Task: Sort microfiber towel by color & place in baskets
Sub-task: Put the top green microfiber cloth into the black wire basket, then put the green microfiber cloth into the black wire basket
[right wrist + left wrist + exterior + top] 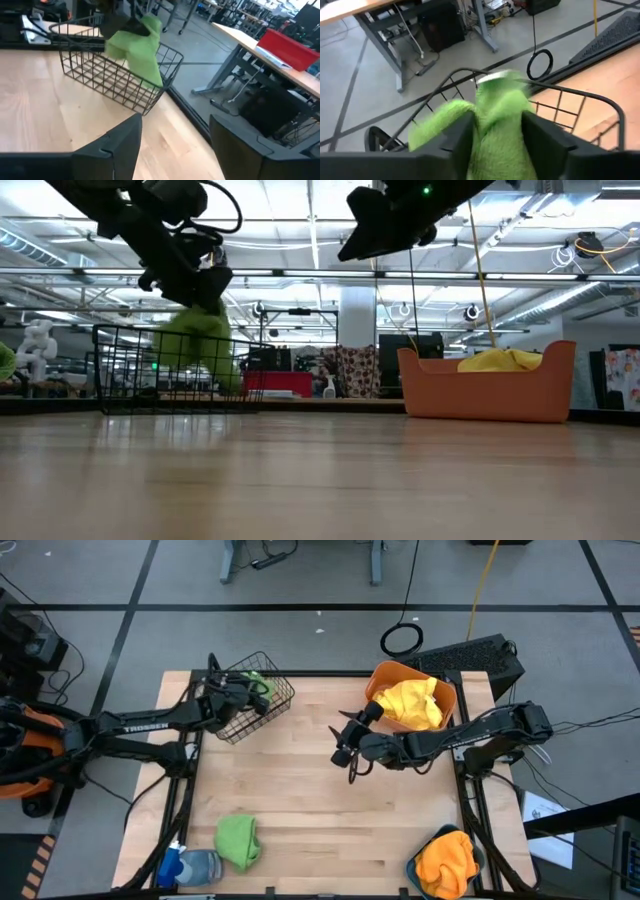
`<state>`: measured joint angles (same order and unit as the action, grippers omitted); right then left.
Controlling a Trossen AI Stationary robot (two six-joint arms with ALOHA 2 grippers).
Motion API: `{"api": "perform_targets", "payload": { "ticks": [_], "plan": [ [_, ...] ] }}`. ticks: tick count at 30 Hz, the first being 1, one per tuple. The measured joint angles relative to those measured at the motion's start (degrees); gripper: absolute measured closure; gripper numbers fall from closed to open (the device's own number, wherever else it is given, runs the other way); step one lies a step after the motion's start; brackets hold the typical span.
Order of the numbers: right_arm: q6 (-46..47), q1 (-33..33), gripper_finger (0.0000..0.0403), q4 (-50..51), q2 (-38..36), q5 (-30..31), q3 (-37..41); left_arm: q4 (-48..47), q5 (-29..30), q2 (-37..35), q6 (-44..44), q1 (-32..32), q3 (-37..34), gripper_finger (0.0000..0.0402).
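My left gripper [258,698] is over the black wire basket [272,712] at the table's far left. A green towel [495,110] sits between its parted fingers and hangs down [139,55] into the basket. My right gripper [343,755] stands open and holds nothing, above the table's middle, beside the orange basket [378,680] that holds yellow towels [412,705]. A second green towel [238,840] lies bunched on the table near the front left. An orange towel [445,862] fills the teal basket [413,865] at the front right. My left gripper has the green towel's upper part [496,132] between its two parted fingers, which slant down toward the far side. The towel hangs below them into the wire basket. Whether the fingers touch the cloth I cannot tell.
A blue-and-white bottle [190,865] lies at the front left corner beside the green towel on the table. The middle of the wooden table [320,810] is bare. Beyond the far edge lie the floor, cables and other tables.
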<state>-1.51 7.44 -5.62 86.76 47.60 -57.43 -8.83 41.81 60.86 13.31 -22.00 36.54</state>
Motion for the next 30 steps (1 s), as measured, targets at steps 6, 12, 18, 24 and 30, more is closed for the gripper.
{"api": "perform_targets", "payload": {
  "ticks": [6, 12, 18, 24, 30],
  "plan": [
    [1.5, 0.3, 0.0181, 0.3, 1.3, -0.1, 0.0, 0.5, -0.8, -0.6, -0.3, 1.0, 0.0, 0.0126],
    [1.6, 1.5, 0.0182, 0.3, 1.2, -1.5, 0.0, -2.9, -4.0, -3.3, -0.1, 4.2, 3.3, 0.0088],
    [0.8, 3.0, 0.0182, 0.4, 1.2, -1.8, 0.0, -8.1, -23.2, -5.6, -0.1, 12.4, 6.3, 0.01],
    [0.3, 3.6, 0.0182, 1.1, 1.2, -7.7, 0.0, -13.5, -43.7, -5.6, 1.7, 26.0, 6.7, 0.0117],
    [0.4, 3.5, 0.0182, 1.3, 1.2, -7.5, 0.0, -21.5, -44.7, -4.9, 9.1, 39.2, 6.8, 0.0119]
  ]
}}
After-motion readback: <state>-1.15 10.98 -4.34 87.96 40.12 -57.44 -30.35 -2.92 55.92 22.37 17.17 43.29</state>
